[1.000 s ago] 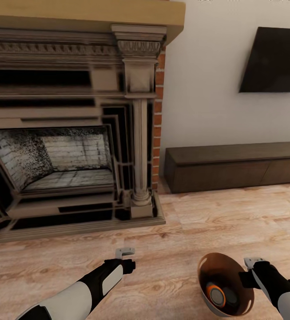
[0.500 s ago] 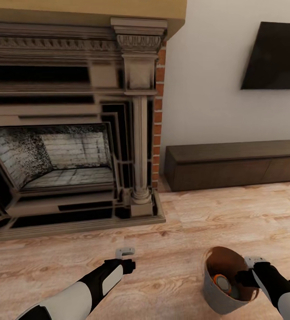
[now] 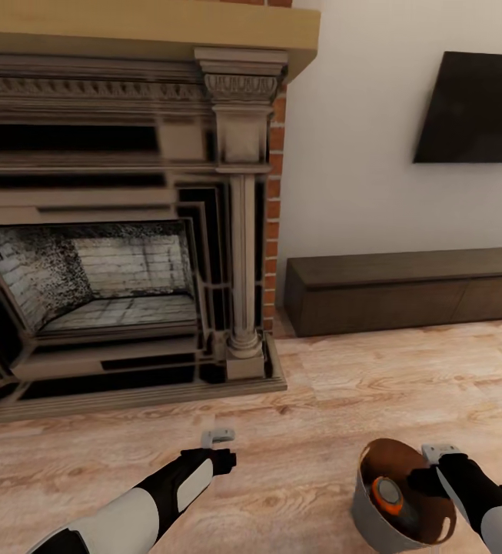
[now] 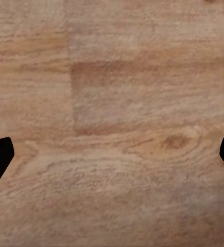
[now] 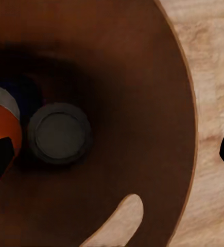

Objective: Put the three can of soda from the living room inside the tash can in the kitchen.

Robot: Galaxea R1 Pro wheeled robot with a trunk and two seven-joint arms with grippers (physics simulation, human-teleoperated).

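Head view, right tool [image 3: 438, 462] open over trash can [image 3: 374, 512], soda can [image 3: 387, 495] inside

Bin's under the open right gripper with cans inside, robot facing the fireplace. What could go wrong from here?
1. The trash can hangs by its rim from the right gripper alone; it may tilt or slip in transit.
2. It has no lid, so a soda can inside might roll out if it tips.
3. The fireplace is close ahead; turning could clip it.
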